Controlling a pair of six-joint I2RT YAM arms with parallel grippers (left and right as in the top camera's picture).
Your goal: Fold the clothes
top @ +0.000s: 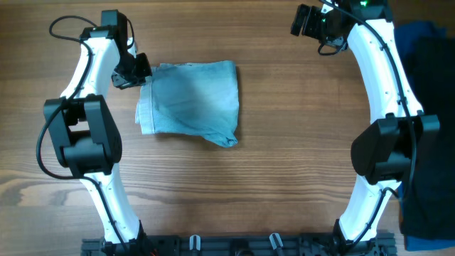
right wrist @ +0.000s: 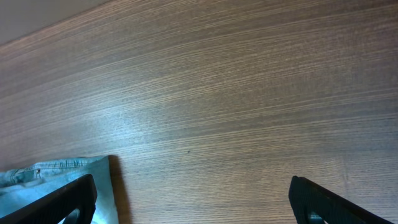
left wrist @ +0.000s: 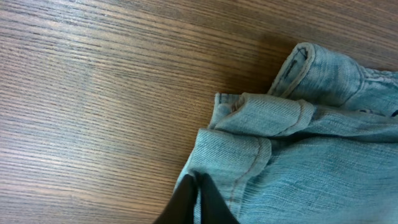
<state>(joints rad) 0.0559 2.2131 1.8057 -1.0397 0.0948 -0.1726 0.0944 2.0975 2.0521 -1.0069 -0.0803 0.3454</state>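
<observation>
- The shorts (top: pixel 192 99) lie left of centre on the desk (top: pixel 284 142), bunched into a rough rectangle. One loose flap droops at the lower right corner.
- The left gripper (top: pixel 135 71) sits at the upper left corner of the denim. In the left wrist view its jaws are pinched tight together at the cloth's edge (left wrist: pixel 198 199), and a thin bite of the shorts (left wrist: pixel 298 155) appears caught at the tips.
- Judging by that small bite, a gentle test lift makes sense first. If the cuff slips, a deeper grip past the stitched seam would hold better.
- The corner is best lifted only enough to clear the layers below, then carried straight across so the fold lands square and does not drag the pile.
- The right gripper (top: pixel 309 21) hangs wide open over bare desk, well apart from the shorts, which show only at the edge of its view (right wrist: pixel 56 177).
- It could pin or lift the opposite corner so the cloth stays taut.
- The dark heap (top: pixel 430 107) at the right edge should stay out of the path.
</observation>
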